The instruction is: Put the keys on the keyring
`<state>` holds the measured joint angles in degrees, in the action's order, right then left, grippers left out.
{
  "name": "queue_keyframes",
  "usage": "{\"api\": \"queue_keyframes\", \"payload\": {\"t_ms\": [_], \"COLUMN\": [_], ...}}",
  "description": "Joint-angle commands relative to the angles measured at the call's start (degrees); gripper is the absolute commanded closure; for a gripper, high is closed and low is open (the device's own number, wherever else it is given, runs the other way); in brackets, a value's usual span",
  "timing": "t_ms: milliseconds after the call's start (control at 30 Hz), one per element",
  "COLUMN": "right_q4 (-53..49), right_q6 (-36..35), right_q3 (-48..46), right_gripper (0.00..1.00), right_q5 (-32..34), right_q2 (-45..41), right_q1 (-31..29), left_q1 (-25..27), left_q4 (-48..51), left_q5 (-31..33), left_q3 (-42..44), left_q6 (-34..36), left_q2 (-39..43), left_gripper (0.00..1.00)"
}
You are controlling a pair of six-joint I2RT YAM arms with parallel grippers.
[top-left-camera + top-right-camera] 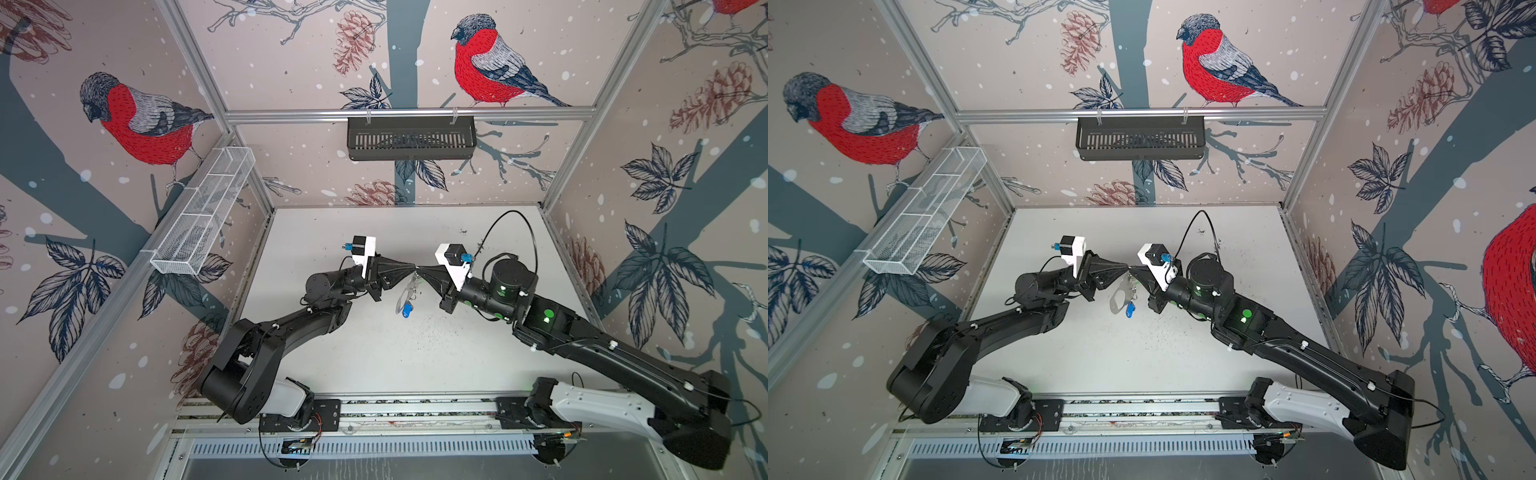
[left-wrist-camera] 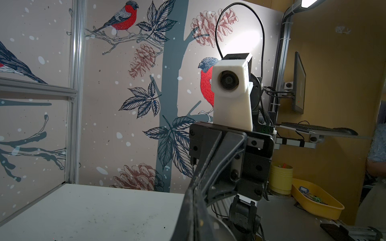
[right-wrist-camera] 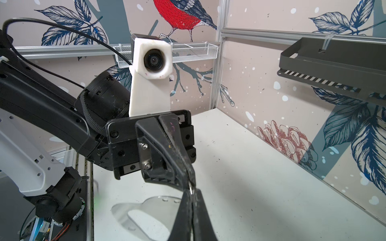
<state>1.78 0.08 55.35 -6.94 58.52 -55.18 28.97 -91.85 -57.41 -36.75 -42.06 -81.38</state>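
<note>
My two grippers meet tip to tip above the middle of the white table (image 1: pixel 374 357). The left gripper (image 1: pixel 414 268) and the right gripper (image 1: pixel 419 269) are both shut. In the right wrist view a small metal ring (image 3: pixel 191 187) sits pinched where the left fingertips (image 3: pixel 188 177) meet my right gripper (image 3: pixel 191 193). The keyring (image 3: pixel 154 203), a translucent grey D-shaped loop, hangs just below that meeting point in both top views (image 1: pixel 1115 302). A key with a blue tag (image 1: pixel 407 309) dangles from it. In the left wrist view the left gripper (image 2: pixel 194 185) is shut against the right one.
A black slotted basket (image 1: pixel 411 137) hangs on the back rail. A white mesh basket (image 1: pixel 203 212) is fixed to the left wall. Dark specks lie scattered on the table. A yellow tray (image 2: pixel 313 200) stands outside the cell.
</note>
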Motion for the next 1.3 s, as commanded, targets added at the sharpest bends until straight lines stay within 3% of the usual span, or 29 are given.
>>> {"api": "queue_keyframes", "payload": {"t_ms": [0,233,400,567,900,1267], "right_q4": [1.9,1.9,2.1,2.4,1.8,3.2], "right_q6": [0.3,0.6,1.1,1.5,3.3,4.6], "right_q3": [0.4,-0.1,-0.7,-0.8,1.0,4.0], "right_gripper": [1.0,1.0,1.0,1.0,1.0,1.0], "right_q5": [1.9,3.3,4.6,5.0,6.1,8.1], "right_q2": [-0.3,-1.4,-2.2,-2.6,-2.3,-0.6], "right_q1": [0.0,0.1,0.3,1.4,5.0,7.7], "left_q1": [0.0,-0.1,-0.5,-0.8,-0.8,-0.8], "left_q4": [-1.6,4.0,7.6,12.0,30.9,37.7], "left_q5": [-1.4,1.6,3.9,6.8,17.3,21.1], "left_q3": [-0.4,0.3,0.5,1.7,5.3,8.6], "left_q6": [1.3,5.7,8.3,11.7,24.4,28.7], "left_q2": [0.5,2.6,4.0,6.9,18.3,22.8], "left_gripper": [0.95,0.69,0.6,0.57,0.48,0.43]}}
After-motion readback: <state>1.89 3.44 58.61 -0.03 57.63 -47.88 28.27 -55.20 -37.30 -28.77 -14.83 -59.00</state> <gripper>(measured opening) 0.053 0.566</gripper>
